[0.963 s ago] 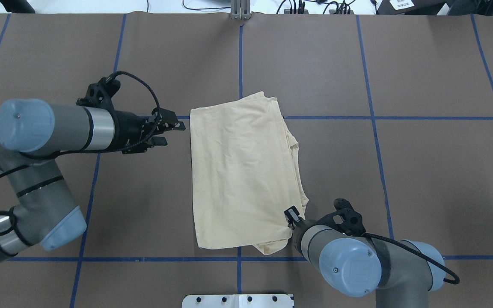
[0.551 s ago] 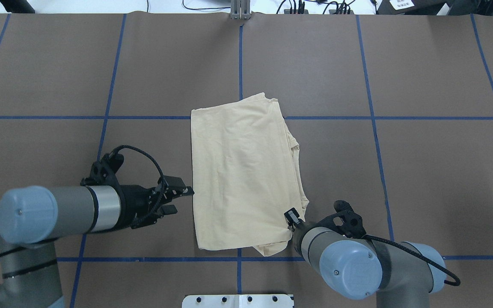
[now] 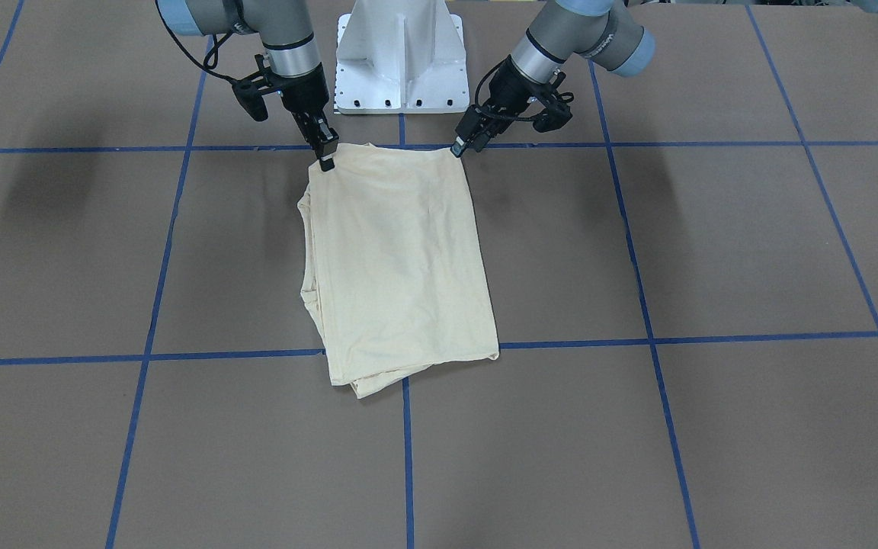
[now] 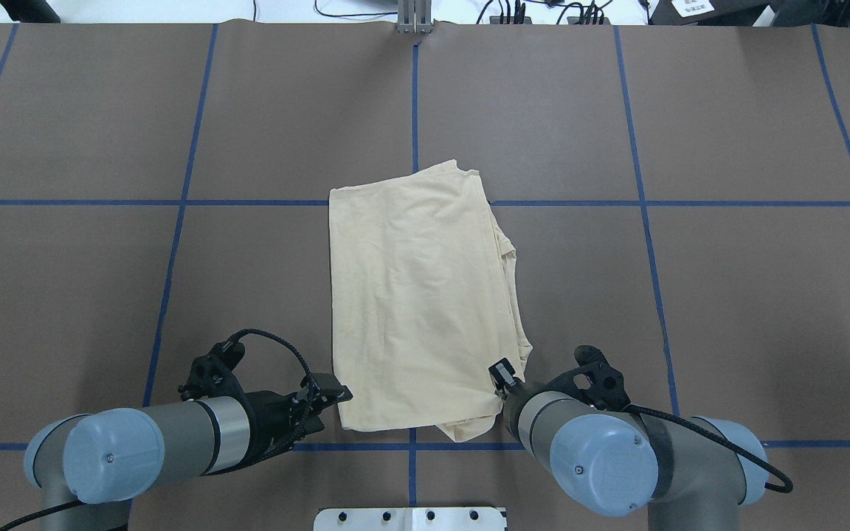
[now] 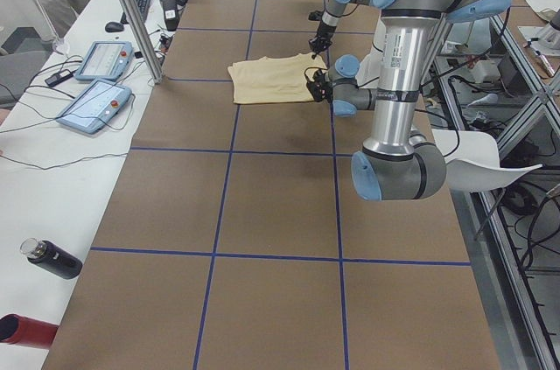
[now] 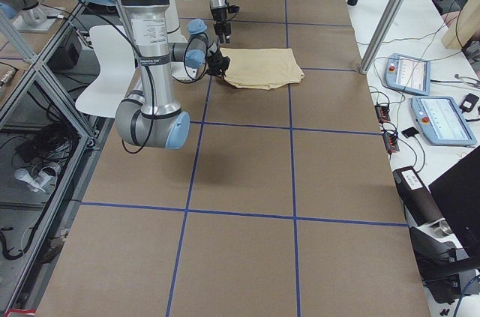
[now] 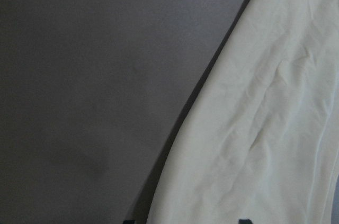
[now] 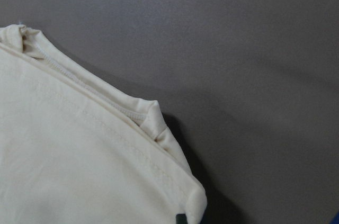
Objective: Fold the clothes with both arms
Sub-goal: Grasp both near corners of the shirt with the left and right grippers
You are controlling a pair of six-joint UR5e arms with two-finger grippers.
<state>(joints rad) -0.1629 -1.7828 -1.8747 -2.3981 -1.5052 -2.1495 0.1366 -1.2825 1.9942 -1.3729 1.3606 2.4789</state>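
Cream-yellow and thin, the T-shirt (image 4: 417,295) lies folded into a tall, roughly rectangular packet near the middle of the table (image 4: 690,295). Its top layer is smooth, with faint creases. Along the robot's right side, the stacked layers beneath step out in soft, uneven edges. The table has a matte brown paper-like cover, divided into large squares by blue tape lines (image 4: 414,110).

Both arms reach to the edge of the packet nearest the robot. The right arm (image 4: 595,457), silver-grey tubing with a rounded pale blue joint cap, brings the black right gripper (image 4: 500,371) onto the near right corner. Its fingers are pinched together on the fabric there. The right wrist camera shows that corner bunched into small rounded folds, with a double row of stitching (image 8: 79,113) running along the hem.

The left arm (image 4: 137,450) slants steeply down, a looped braided black cable above its wrist. The left gripper (image 4: 336,396) sits at the near left corner, jaws spread. In the left wrist camera the two fingertips stand well apart, with the shirt's curved edge between them.
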